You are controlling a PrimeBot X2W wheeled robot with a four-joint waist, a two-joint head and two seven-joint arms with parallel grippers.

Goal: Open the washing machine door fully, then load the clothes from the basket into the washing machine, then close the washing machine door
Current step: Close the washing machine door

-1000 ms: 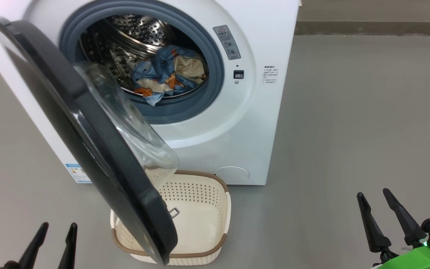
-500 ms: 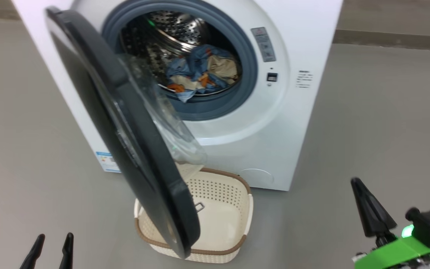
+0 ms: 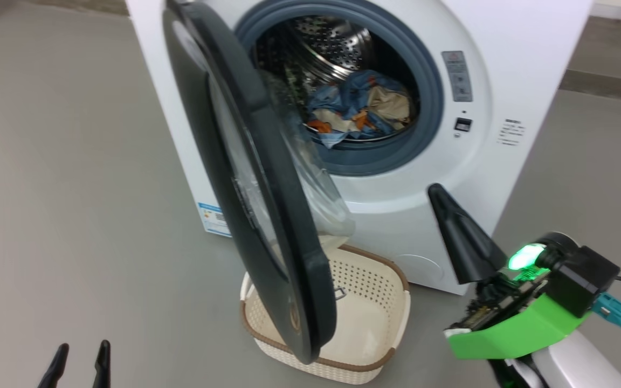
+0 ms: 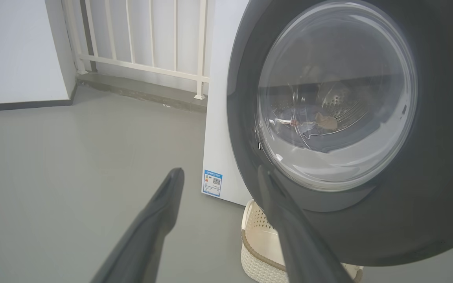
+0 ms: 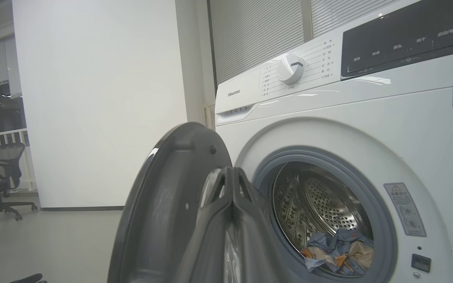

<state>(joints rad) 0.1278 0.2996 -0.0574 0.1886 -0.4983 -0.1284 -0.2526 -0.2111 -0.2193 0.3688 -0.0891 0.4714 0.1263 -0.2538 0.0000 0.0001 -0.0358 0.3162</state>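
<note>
Washer [image 3: 397, 226] white, seal [image 3: 430, 102] grey-blue, drum [image 3: 337, 37] steel with dotted holes. Door [image 3: 291, 226] rim glossy black, glass clear. Clothes [image 3: 361, 108] light blue with orange-brown print, some cream. Basket [image 3: 380, 318] cream-white, dotted holes, brown woven rim. Label [image 3: 212, 218] blue. Floor [image 3: 73, 188] plain grey. My right hand [image 3: 435, 189] black on a bright green mount [image 3: 510, 331]; my left hand [image 3: 80, 350] black too.

washing machine door [image 3: 254, 161]: standing open, swung out from its left-side hinge, black rim and clear glass bowl hanging over the basket
clothes [image 3: 361, 110]: lying bunched low in the drum, blue, orange and cream
basket [image 3: 367, 277]: sitting on the floor, showing its bare cream bottom
washing machine [image 3: 504, 64]: standing white, grey seal gaping
</note>
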